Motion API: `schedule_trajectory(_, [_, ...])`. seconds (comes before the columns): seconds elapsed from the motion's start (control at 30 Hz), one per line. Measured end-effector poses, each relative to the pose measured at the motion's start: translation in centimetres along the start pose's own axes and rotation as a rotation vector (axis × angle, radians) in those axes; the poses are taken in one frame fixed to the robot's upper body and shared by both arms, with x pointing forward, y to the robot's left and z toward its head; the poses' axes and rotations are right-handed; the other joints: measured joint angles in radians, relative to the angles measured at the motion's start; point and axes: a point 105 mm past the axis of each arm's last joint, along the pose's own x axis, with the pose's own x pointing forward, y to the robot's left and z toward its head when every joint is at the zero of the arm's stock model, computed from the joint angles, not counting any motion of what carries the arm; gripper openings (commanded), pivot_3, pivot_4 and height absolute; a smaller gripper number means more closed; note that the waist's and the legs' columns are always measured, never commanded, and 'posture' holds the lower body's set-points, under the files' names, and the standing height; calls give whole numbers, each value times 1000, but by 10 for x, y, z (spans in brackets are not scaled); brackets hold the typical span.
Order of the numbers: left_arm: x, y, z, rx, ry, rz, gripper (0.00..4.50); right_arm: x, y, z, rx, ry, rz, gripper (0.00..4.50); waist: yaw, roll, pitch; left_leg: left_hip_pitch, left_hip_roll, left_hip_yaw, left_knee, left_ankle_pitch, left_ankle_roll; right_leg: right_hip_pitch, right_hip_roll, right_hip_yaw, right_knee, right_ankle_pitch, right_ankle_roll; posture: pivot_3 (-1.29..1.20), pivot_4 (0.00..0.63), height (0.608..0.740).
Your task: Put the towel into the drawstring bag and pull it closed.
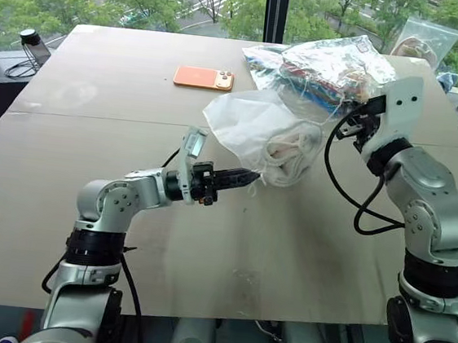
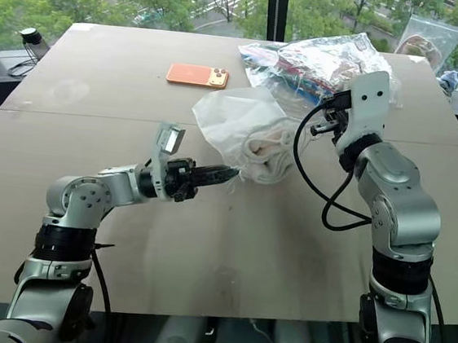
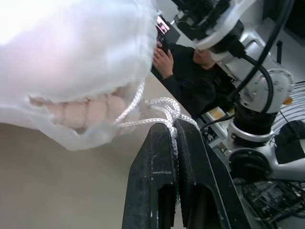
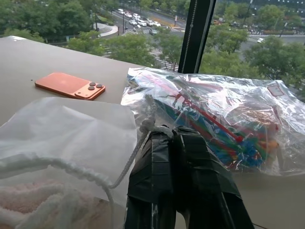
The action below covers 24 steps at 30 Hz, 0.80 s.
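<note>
L gripper (image 1: 249, 175): just beside the drawstring bag (image 1: 246, 124) on its near-left side; fingers pressed tight together, white cord (image 3: 164, 106) pinched between them.
Cord: runs from L fingertips into the bag's gathered mouth; knotted bunch sits at the tips in the L wrist view.
Drawstring bag: mid-table (image 1: 86, 206), translucent white, lifted and stretched between the two grippers, mouth facing near side.
Towel (image 1: 290, 149): inside the bag, cream ribbed roll seen through the fabric at the bag's near-right end.
R gripper (image 1: 350, 125): just right of the bag, fingers closed flat against each other; a strand of cord passes into them, per R wrist view.
Clear plastic bag (image 1: 330, 67): directly behind the drawstring bag, touching or nearly so, cannot tell which; colourful contents.
Orange phone (image 1: 203, 78): behind and left of the drawstring bag, flat on table, apart from it.
Person (image 3: 190, 71): dark top, seated beyond the table edge, seen past the R arm in L wrist view.
</note>
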Motion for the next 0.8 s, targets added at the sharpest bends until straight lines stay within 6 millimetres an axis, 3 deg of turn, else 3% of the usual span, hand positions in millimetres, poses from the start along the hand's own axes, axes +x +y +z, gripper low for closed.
schedule_trajectory(0.13, [-5,8,-10,164,97,87,51,2,-7,-1,-8,2,-13,0,-1,0,0,0,0,1,-1,0,0,0,0,1,0,0,0,0,150,740])
schedule_trajectory(0.23, [-8,12,-26,199,148,101,51,1,-12,-1,-17,-1,-25,0,0,0,0,0,0,1,-1,0,0,0,0,1,0,0,0,0,150,740])
schedule_trajectory(0.3, [-10,14,-23,201,133,117,51,2,-14,-2,-17,1,-27,0,1,0,0,0,0,1,-1,0,0,0,0,0,0,0,0,0,150,740])
schedule_trajectory(0.43, [-28,15,10,228,21,181,51,3,-20,-2,-28,-7,-55,0,0,0,0,0,0,1,0,0,0,0,0,1,0,0,0,0,150,740])
schedule_trajectory(0.53, [-34,18,19,244,-11,223,51,5,-27,2,-31,-17,-83,0,0,0,0,0,0,1,0,0,0,0,0,1,0,0,0,0,150,740])
schedule_trajectory(0.6, [-33,18,30,268,-47,248,51,6,-31,15,-30,-57,-93,0,2,0,1,0,0,1,0,0,0,-1,0,0,0,0,0,0,150,740])
schedule_trajectory(0.77, [-32,0,109,455,-238,298,51,9,-28,69,-19,-221,-45,0,4,0,1,-1,0,0,0,0,0,0,0,-1,-1,0,0,0,150,740])
schedule_trajectory(0.8, [-32,-3,117,476,-257,298,51,8,-28,74,-23,-234,-39,0,3,0,1,-1,0,0,0,0,0,0,0,0,-1,0,0,0,150,740])
